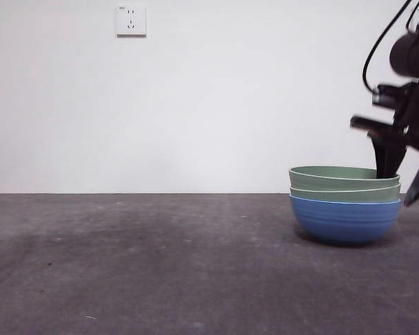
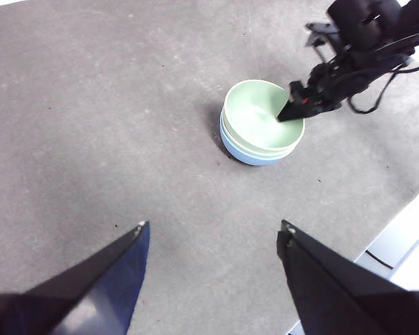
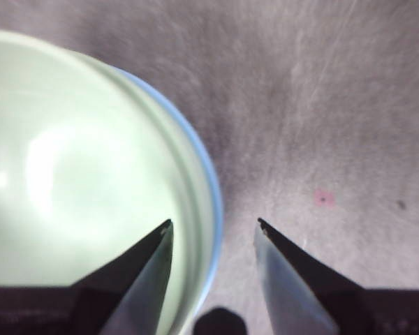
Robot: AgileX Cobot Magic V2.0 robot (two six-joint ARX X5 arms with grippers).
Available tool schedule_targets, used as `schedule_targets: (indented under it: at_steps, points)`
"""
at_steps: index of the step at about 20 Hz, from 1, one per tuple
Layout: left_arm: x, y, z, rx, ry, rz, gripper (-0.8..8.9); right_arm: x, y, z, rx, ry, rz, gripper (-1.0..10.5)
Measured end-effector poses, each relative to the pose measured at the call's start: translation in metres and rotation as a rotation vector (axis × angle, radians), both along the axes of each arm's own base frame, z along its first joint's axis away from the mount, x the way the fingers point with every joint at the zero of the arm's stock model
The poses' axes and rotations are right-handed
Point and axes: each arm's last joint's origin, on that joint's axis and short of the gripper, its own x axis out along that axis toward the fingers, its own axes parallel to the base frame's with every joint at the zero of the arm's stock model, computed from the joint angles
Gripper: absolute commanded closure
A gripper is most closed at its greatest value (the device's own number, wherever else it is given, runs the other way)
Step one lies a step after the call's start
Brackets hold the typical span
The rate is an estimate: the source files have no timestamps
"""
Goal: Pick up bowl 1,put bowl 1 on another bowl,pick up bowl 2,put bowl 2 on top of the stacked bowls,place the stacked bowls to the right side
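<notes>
Two pale green ridged bowls [image 1: 342, 174] sit nested in the blue bowl [image 1: 344, 220], forming the stacked bowls [image 2: 255, 118] on the table's right side. My right gripper [image 3: 214, 223] is open and straddles the stack's rim: one jaw is inside the top green bowl [image 3: 70, 174], the other outside past the blue rim [image 3: 213, 202]. In the front view this gripper [image 1: 401, 185] comes down from the right edge. The left wrist view shows it [image 2: 293, 112] at the stack's far rim. My left gripper [image 2: 213, 227] hangs open, high above the bare table, holding nothing.
The dark grey tabletop [image 1: 160, 265] stretches left of the stack. A white wall with a socket [image 1: 130, 20] stands behind. In the left wrist view the table's edge and a pale surface [image 2: 405, 237] show in the lower right corner.
</notes>
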Motion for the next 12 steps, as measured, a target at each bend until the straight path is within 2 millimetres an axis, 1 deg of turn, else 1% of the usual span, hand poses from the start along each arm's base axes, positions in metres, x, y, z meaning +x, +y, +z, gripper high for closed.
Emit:
schedule_targets:
  at_steps: [3,6,9,10,12]
  points:
    - [0.0,0.0,0.0,0.0,0.0,0.0,4.99,-0.021,-0.001,0.039,0.005,-0.089,-0.001,7.5]
    - [0.0,0.0,0.0,0.002,0.001,0.0,4.99,-0.054,-0.003,0.072,0.006,-0.111,0.001,7.5]
    - [0.0,0.0,-0.001,0.011,0.001,-0.006,4.99,-0.093,0.003,0.097,-0.003,-0.098,0.057,7.5]
    - [-0.001,0.0,-0.001,0.019,0.001,-0.011,4.99,-0.11,0.007,0.105,-0.006,-0.085,0.089,7.6]
    - [-0.001,0.001,-0.002,0.025,0.004,-0.013,5.0,-0.129,0.011,0.111,-0.011,-0.059,0.128,7.6]
